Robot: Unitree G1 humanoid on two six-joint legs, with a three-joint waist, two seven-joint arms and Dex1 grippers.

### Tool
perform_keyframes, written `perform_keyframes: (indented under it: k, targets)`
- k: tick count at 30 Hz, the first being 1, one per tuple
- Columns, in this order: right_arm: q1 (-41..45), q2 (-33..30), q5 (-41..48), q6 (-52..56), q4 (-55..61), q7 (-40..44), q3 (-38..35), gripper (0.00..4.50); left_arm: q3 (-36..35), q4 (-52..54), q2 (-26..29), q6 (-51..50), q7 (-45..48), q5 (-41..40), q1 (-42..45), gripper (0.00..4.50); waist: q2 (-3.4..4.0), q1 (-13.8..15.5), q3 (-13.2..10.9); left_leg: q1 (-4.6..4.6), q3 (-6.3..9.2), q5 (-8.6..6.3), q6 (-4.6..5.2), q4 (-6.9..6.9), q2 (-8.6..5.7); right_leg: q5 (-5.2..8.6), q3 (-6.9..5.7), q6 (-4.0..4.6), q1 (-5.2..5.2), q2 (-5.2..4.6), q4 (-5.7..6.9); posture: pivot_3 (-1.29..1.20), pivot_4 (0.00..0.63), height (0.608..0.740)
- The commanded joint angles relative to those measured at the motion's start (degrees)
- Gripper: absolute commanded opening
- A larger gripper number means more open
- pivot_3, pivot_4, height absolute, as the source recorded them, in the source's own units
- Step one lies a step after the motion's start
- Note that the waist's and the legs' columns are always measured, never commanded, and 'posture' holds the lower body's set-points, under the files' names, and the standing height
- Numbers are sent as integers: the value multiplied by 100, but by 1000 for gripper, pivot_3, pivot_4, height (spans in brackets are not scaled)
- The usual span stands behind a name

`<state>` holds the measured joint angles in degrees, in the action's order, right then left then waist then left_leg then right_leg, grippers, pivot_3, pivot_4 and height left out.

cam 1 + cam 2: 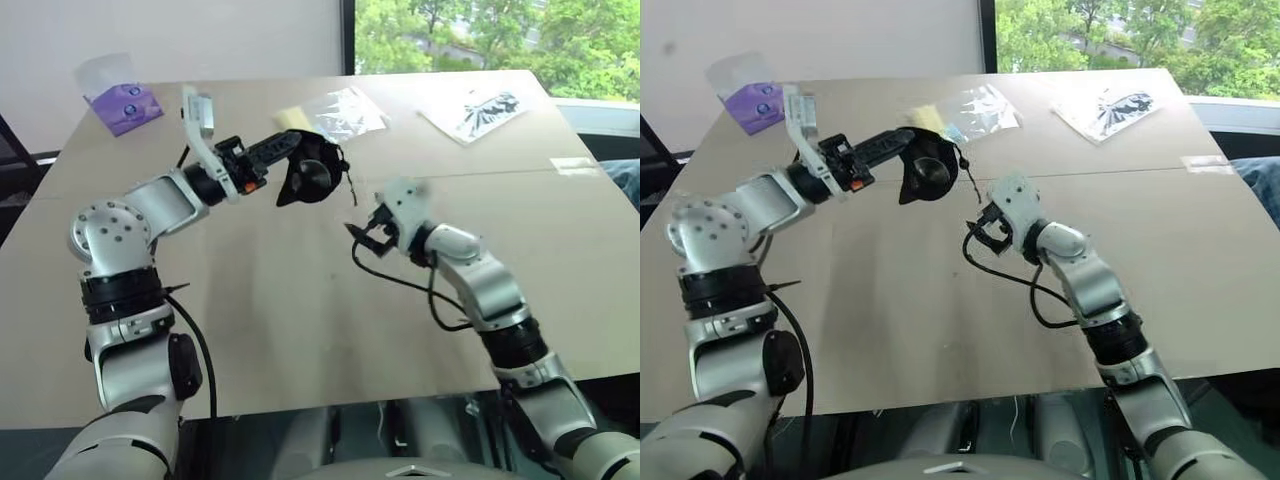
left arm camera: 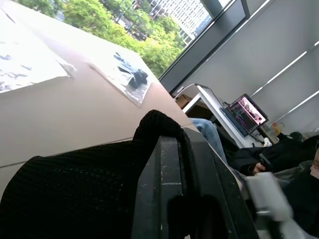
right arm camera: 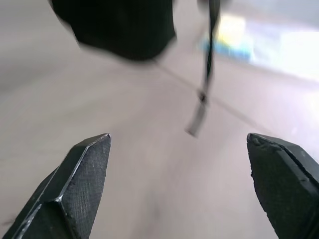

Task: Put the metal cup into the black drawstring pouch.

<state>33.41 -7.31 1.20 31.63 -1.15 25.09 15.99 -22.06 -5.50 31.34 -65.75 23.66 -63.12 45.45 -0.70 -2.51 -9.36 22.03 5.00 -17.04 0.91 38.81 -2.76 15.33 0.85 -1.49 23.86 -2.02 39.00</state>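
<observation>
**Pouch held aloft, right fingers spread and empty**

Nearest the camera, my right gripper [image 3: 179,189] stands wide apart with nothing between its pads, hanging just above the table [image 1: 300,330]. Beyond it, my left gripper [image 1: 290,150] is clenched on the rim of the black drawstring pouch [image 1: 312,180], lifted clear of the table, its cord [image 3: 208,55] and toggle dangling. The fabric looks soft and limp, so I judge it will sag and fold; the rim is the best hold. Inside the mouth I see a shiny curve [image 1: 930,175], likely the metal cup, which would be hard, slick and light. Most of it is hidden by cloth, so I can't confirm how deep it sits.
</observation>
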Motion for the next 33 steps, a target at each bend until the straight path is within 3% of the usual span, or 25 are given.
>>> perform_keyframes:
  k: [1, 5, 9, 10, 11, 19, 24, 28, 33]
  targets:
    - [422, 825, -90, -936, -1073, -694, -86, 4423, -89, 83, 142, -83, 96, -106, 183, 0, 1, -29, 0, 0, -4, 0, 0, -3, 1, 0, 5, 0, 5, 1, 2, 0, 150, 740]
    - [1026, 1475, -171, -1983, -2434, -1499, -445, 4423, -102, 327, 232, -286, 29, -191, 152, 0, 0, -74, 0, 3, -5, 1, -1, -10, 0, 0, 5, 0, 11, 0, -2, 0, 150, 740]
    - [1294, 1763, 17, -2598, -2898, -1460, -594, 4423, -176, 461, 267, -358, -51, -211, 99, 0, -2, -64, 1, 4, 5, 0, 0, -10, -5, 0, -5, 0, 7, -6, -9, 0, 150, 740]
    - [1321, 1788, 73, -2650, -2914, -1438, -638, 3901, -197, 503, 276, -366, -76, -221, 71, 0, -1, -77, 1, 4, 5, 1, 0, -12, -6, 0, -4, 0, 7, -6, -9, 0, 150, 740]
    - [1330, 1775, 94, -2686, -2924, -1410, -659, 3745, -215, 538, 277, -375, -96, -233, 45, 0, -1, -97, 1, 4, 5, 1, 0, -14, -5, 0, -4, 0, 7, -5, -9, 0, 150, 740]
    - [809, 1382, -40, -2523, -2206, -1275, -556, 158, -254, 803, 233, -379, -212, -378, -286, 0, -1, -161, 1, -3, -1, 1, -2, -24, 1, 0, 4, 0, 10, 0, -5, 0, 150, 740]
    - [368, 815, -421, -2185, -1341, -1231, -476, 28, -146, 957, 284, -282, -82, -287, -558, 0, -1, -115, 1, -1, -1, 1, -1, -23, -3, 0, 3, 0, 8, -4, -7, 0, 150, 740]
    - [210, -88, -896, -1672, -279, -1096, -561, 28, 154, 1110, 513, -262, 401, -94, -938, 0, 0, -107, 0, 0, -2, 2, -1, -22, -3, 0, 5, 0, 10, -3, -6, 0, 150, 740]
    - [373, -1430, -1507, -976, 1234, -345, -443, 0, 974, 1612, 636, 427, 1068, 640, -1119, 2288, 1, -57, -1, 1, -3, 1, -1, -26, -2, 0, 6, 0, 11, -2, -8, 0, 150, 740]
